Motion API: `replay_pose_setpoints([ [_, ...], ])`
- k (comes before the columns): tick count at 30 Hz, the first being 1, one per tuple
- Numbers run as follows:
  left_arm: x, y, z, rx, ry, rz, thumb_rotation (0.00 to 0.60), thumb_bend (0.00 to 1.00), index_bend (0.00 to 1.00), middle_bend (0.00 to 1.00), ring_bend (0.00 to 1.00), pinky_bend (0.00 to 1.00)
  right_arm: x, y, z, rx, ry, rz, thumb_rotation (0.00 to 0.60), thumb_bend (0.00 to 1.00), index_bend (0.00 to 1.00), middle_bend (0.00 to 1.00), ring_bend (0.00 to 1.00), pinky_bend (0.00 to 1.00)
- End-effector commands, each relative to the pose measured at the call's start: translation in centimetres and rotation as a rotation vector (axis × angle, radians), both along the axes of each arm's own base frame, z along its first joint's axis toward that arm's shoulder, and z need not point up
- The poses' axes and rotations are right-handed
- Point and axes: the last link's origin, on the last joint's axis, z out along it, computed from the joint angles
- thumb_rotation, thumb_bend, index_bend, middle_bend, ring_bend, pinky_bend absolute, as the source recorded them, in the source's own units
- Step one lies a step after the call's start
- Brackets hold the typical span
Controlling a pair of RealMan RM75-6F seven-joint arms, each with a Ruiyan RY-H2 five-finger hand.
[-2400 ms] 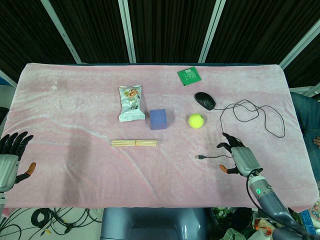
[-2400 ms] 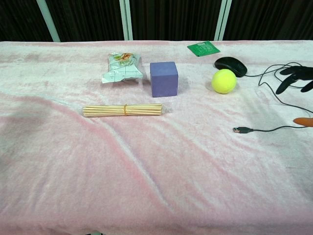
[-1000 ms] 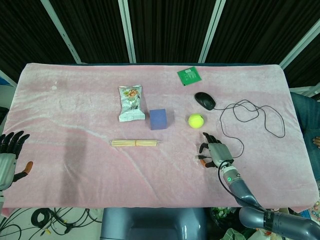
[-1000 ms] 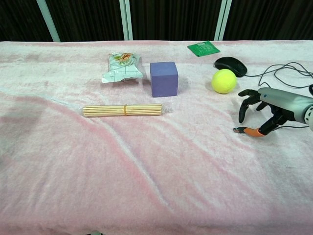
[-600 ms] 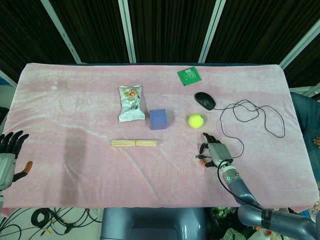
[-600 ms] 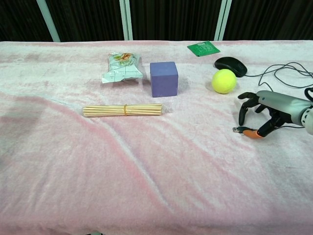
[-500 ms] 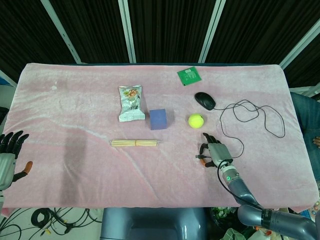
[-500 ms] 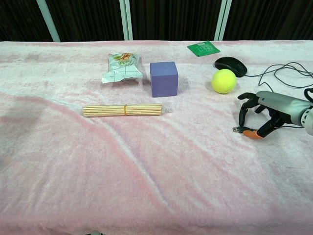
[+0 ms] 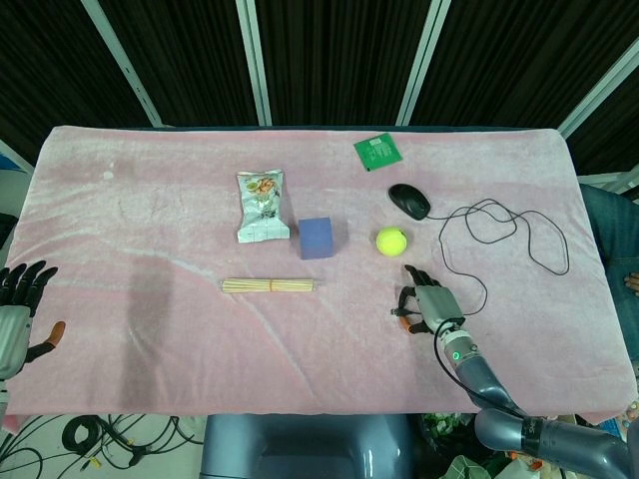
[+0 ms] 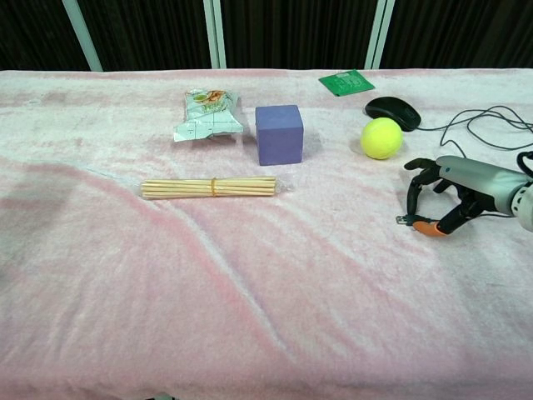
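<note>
The right hand (image 10: 450, 196) arches over the cable plug (image 10: 403, 221), just below the yellow ball (image 10: 381, 137), fingers curled around it but whether they grip is unclear, seemingly poised to pinch.

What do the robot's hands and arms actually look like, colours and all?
The right hand has a smooth silver-grey back, slim black fingers and an orange-tipped thumb; a small green light glows at its wrist, where a grey rounded forearm begins. The left hand, at the picture's edge, looks alike: grey back, black fingers, orange thumb tip.
</note>
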Motion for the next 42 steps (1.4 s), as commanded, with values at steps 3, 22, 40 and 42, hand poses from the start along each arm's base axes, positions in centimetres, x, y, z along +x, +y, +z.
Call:
replay_pose_setpoints([
  [3, 0.0, 0.0, 0.0, 0.000, -0.002, 0.000, 0.600, 0.33, 0.12, 0.07, 0.00, 0.00, 0.3, 0.0, -0.1, -0.002, -0.012, 0.016, 0.600, 0.40, 0.61, 0.00, 0.04, 0.16],
  [22, -0.1, 0.1, 0.3, 0.013, -0.016, 0.011, 0.600, 0.33, 0.12, 0.07, 0.00, 0.00, 3.2, 1.8, 8.2, -0.217, -0.270, 0.139, 0.600, 0.45, 0.65, 0.00, 0.04, 0.16],
  [40, 0.0, -0.3, 0.2, 0.026, -0.026, 0.027, 0.600, 0.33, 0.12, 0.06, 0.00, 0.00, 5.2, 12.5, 14.4, -0.264, -0.545, 0.423, 0.600, 0.45, 0.68, 0.00, 0.04, 0.16],
  [42, 0.0, -0.3, 0.3, 0.031, -0.033, 0.033, 0.600, 0.33, 0.12, 0.06, 0.00, 0.00, 5.6, 13.4, 14.2, -0.258, -0.553, 0.446, 0.600, 0.45, 0.68, 0.00, 0.04, 0.16],
])
